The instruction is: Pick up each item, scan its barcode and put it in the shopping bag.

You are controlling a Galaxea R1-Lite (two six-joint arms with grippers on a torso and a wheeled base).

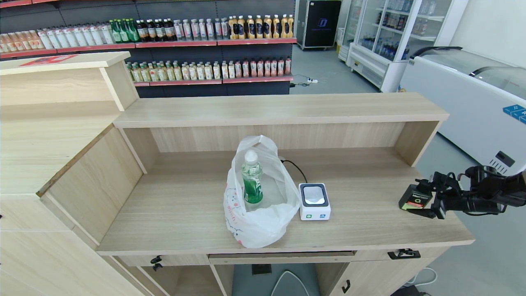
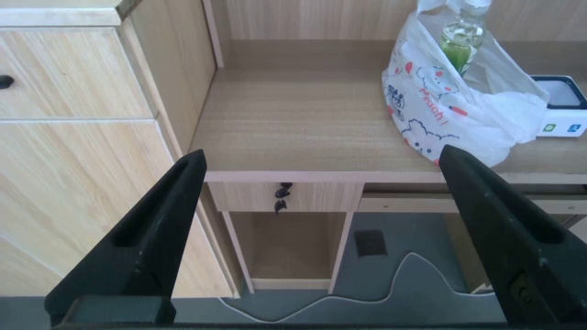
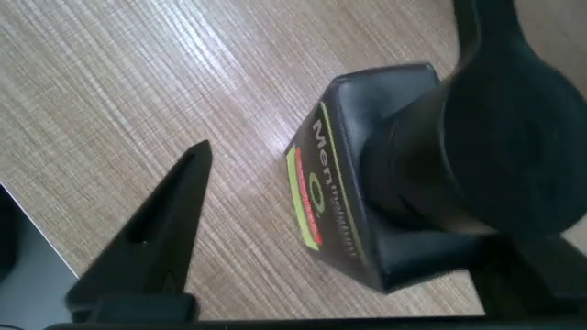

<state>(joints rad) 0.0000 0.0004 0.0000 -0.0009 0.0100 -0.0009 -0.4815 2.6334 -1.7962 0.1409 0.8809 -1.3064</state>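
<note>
A white plastic shopping bag [image 1: 254, 218] stands mid-counter with a green bottle [image 1: 252, 181] upright inside it. Right beside it sits the white barcode scanner [image 1: 314, 200]. A small black box [image 1: 414, 201] with a red and green label rests near the counter's right edge. My right gripper [image 1: 427, 198] is open at that box. In the right wrist view one finger lies against the box [image 3: 339, 192] and the other finger [image 3: 151, 243] stands apart from it. My left gripper [image 2: 323, 158] is open and holds nothing, low in front of the counter's left part, facing the counter's front.
The wooden counter [image 1: 370, 230] has a raised shelf [image 1: 279, 109] at the back and a slanted side panel [image 1: 94, 181] on the left. A black cable [image 1: 294, 166] runs behind the scanner. Drawer handles [image 1: 403, 254] sit under the front edge.
</note>
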